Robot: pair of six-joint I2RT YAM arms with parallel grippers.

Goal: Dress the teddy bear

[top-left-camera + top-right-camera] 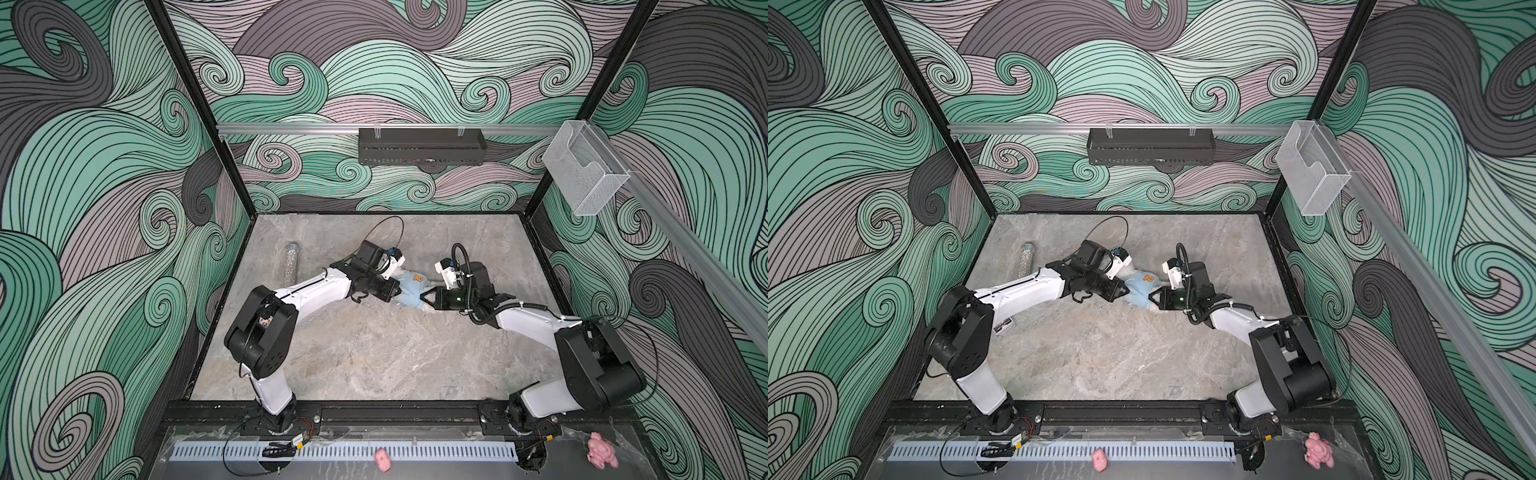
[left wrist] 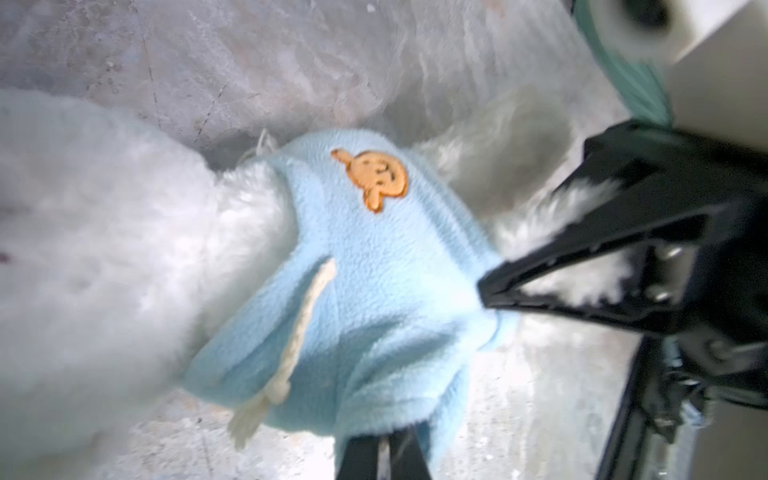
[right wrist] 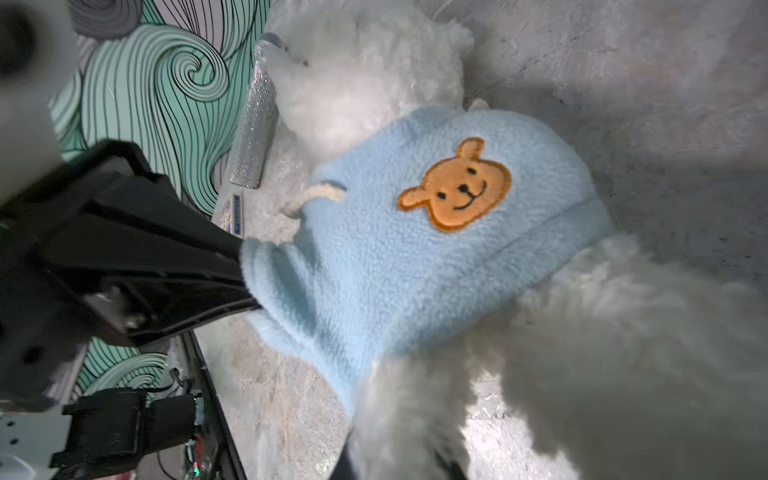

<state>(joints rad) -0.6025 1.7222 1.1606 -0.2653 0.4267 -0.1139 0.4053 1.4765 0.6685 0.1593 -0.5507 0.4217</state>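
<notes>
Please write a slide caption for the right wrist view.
Left gripper pinches the blue fleece sweater on the white teddy bear.

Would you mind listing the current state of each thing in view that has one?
teddy bear: lying down, torso covered.
blue hoodie: pulled over the bear's torso.
left gripper: shut on the blue hoodie.
right gripper: shut at the hoodie's hem.
glitter tube: lying flat, untouched.

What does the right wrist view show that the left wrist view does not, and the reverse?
Only right wrist: a glitter tube, and the left end effector from outside, shut on the blue sweater. Only left wrist: the right end effector from outside, closed at its hem. Both: the teddy bear wearing the sweater, its orange bear patch.
</notes>
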